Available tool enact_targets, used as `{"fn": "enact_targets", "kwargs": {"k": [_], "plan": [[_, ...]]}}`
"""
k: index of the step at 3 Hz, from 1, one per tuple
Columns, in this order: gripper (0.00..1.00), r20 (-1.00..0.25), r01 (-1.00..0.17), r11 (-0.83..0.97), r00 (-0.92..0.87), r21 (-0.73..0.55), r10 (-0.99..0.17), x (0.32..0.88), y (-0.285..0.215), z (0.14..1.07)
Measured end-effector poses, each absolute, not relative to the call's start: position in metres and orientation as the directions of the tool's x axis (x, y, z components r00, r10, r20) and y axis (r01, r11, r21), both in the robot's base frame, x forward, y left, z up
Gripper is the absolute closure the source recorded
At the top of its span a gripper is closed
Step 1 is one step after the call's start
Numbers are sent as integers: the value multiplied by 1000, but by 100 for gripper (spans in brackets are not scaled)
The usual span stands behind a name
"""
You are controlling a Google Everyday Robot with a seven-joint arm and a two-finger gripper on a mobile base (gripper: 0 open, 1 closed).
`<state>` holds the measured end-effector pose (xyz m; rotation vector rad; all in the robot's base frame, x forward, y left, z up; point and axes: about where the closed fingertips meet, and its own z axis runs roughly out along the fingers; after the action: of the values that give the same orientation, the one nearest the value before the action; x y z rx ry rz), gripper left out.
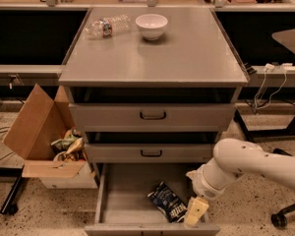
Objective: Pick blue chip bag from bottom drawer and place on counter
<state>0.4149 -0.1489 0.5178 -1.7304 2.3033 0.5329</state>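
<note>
The blue chip bag [168, 207] lies on the grey floor of the open bottom drawer [123, 200], right of its middle. My gripper [195, 212] hangs from the white arm at the right and reaches down into the drawer, just right of the bag and close to it. The counter [187, 53] is the grey cabinet top above.
A white bowl [151, 25] and a clear plastic bottle [107, 26] sit at the back of the counter. An open cardboard box [42, 141] with crumpled wrappers stands on the floor left of the cabinet. A chair base [285, 215] is at the right.
</note>
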Motion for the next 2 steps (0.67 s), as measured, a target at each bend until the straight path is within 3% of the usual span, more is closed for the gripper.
{"fn": "enact_targets", "kwargs": {"k": [1,2], "plan": [[0,-381,-955,241,-290,171,-878,416,-148,512],[0,-408,-964,215,-261,156,-875,450,-151,449]]}}
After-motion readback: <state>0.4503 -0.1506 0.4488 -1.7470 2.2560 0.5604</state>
